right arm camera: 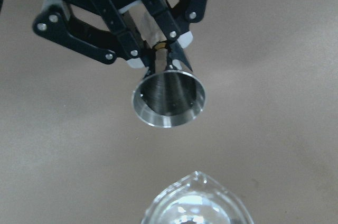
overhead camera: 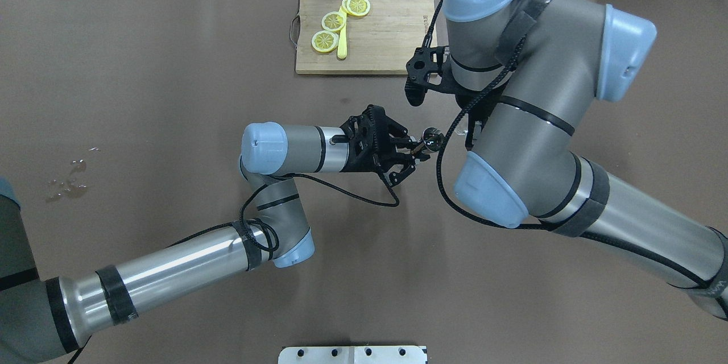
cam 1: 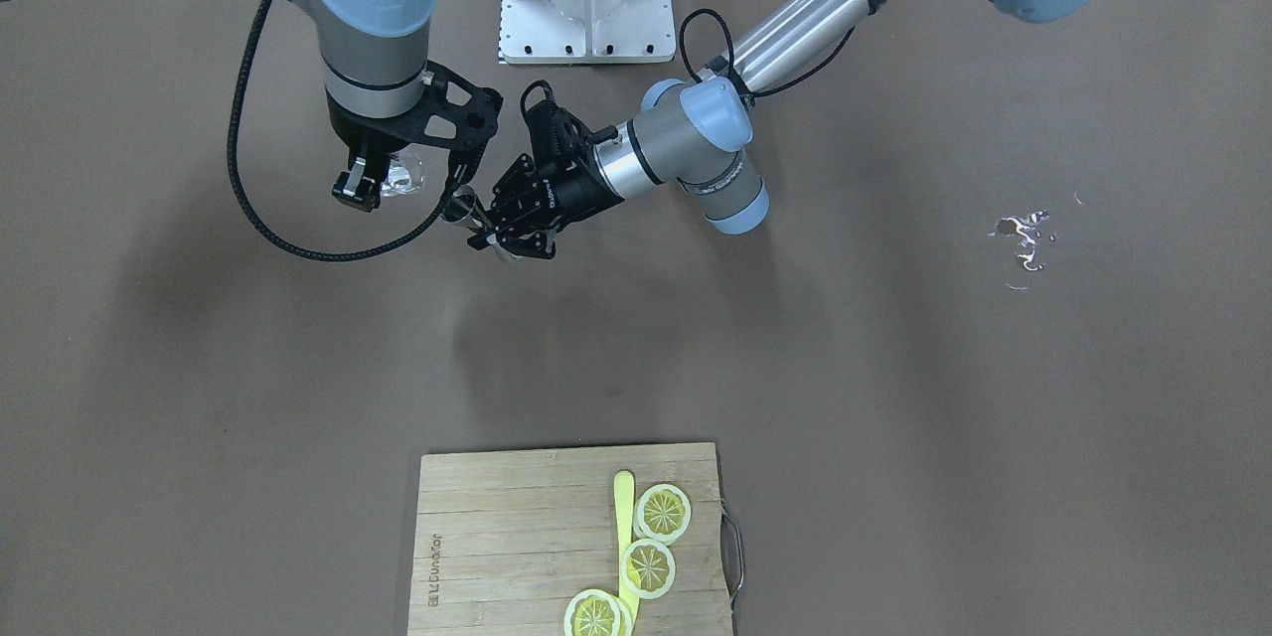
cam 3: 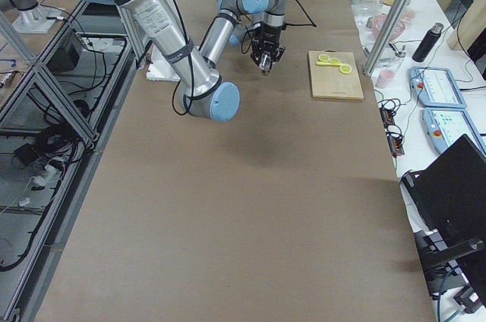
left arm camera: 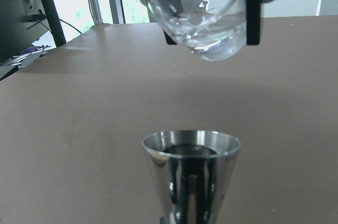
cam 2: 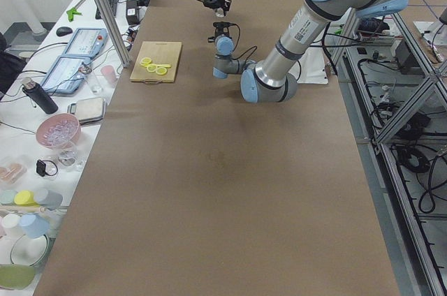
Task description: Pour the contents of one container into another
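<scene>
Left wrist-mounted view: the right gripper clamps a tilted glass, which hangs above and beyond the cup. Right wrist-mounted view: the left gripper pinches the cup by its stem. The glass's spout points at the cup's mouth but sits short of it, so I'd close that gap first, then tip slowly. Exterior front-facing view: the board's stamp is too small to read.

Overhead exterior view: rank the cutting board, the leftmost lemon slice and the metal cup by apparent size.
Largest: cutting board, clearly.
Then: lemon slice and metal cup look about alike. The cup is held up nearer the camera, so I won't rank them.
</scene>
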